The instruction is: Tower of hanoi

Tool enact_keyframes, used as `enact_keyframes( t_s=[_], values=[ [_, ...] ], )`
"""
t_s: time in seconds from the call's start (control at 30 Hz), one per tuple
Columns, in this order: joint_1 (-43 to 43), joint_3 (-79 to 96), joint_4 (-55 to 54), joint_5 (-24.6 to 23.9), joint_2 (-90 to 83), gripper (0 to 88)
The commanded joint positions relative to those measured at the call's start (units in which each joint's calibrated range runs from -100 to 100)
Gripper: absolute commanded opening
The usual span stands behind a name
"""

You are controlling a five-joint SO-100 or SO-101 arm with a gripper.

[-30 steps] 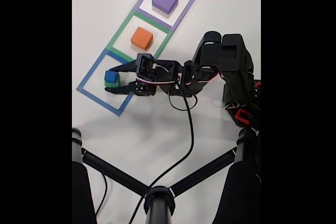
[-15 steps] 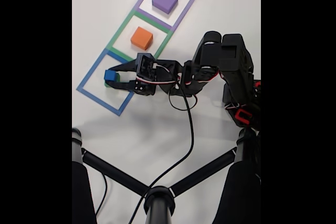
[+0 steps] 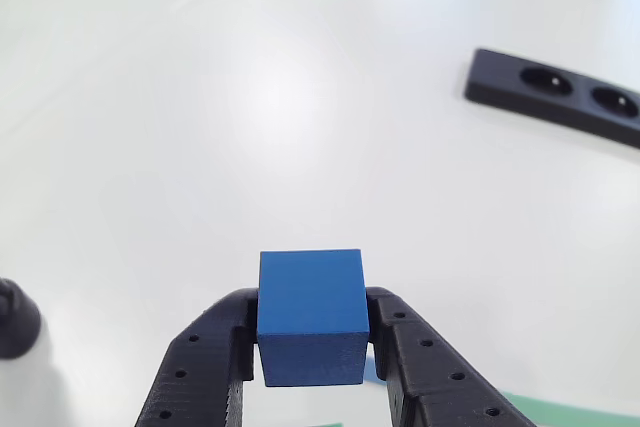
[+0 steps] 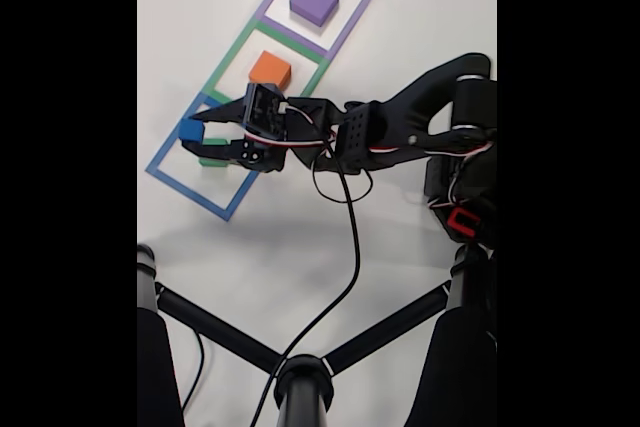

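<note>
Blue cube (image 4: 190, 130) is now clamped in the pincer (image 4: 196, 137) and lifted clear of the green cube (image 4: 213, 158), which remains on the surface (image 4: 300, 247) inside the blue frame (image 4: 185, 190). Judgement: pickup complete; transfer to another frame follows.

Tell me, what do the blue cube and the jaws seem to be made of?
Blue cube: probably hard plastic, matte; flat even faces and crisp edges, no glare. It may be 3D-printed, but the surface is too smooth to tell.
Jaws of the gripper: black plastic, slightly glossy, with rows of small moulded or printed holes.
</note>
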Motion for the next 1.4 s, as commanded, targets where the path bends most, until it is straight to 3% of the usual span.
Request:
enact_keyframes(
  t_s=[0.0,0.17,0.4,0.63,0.83,1.13,1.37],
  values=[
    [2.3,-4.2,20.9,0.6,-17.1,3.3],
    [4.8,-17.7,48.0,0.6,-26.6,3.2],
    [9.0,-50.0,84.1,0.6,-27.4,3.1],
    [16.9,-70.7,107.1,0.6,-27.0,2.8],
    [25.0,-78.1,117.0,0.6,-28.0,2.7],
    [35.0,-76.9,121.7,0.6,-29.3,2.7],
    [40.0,-48.7,103.0,0.6,-37.9,3.3]
  ],
)
